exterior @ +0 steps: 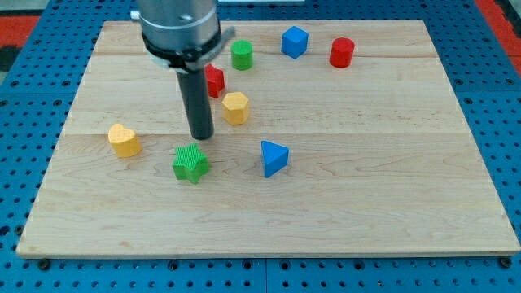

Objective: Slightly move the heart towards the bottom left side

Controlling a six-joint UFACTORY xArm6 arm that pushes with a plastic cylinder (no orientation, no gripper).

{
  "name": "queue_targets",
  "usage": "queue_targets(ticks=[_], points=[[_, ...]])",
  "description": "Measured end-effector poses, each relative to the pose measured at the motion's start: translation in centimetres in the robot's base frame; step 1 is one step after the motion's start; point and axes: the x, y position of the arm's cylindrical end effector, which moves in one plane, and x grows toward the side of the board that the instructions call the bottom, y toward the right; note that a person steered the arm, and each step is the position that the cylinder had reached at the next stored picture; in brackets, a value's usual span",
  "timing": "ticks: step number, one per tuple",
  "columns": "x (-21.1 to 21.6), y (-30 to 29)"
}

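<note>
My tip [201, 136] rests on the wooden board [391, 203], just above the green star block [190, 163] and well to the right of the yellow heart block [124, 140], which sits near the board's left edge, apart from everything else. There is no hand on this arm to open or close; the rod holds nothing and touches no block that I can make out. The rod's upper housing is cut off by the view's top and hides part of a red block [215, 80], so its shape cannot be told; it may be touching the rod's side, though the overlap leaves that unclear. A yellow hexagonal block [235, 107] lies just right of the rod. A blue triangular block [273, 158] sits right of the star. Near the top stand a green cylinder [242, 55], a blue cube-like block [294, 41] and a red cylinder [342, 52].
</note>
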Motion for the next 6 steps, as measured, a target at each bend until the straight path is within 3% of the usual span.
queue_targets(ticks=[1,2,3,6], points=[[0.4,-9.8],[2.8,-13.4],[1.1,-9.1],[-10.6,-13.9]])
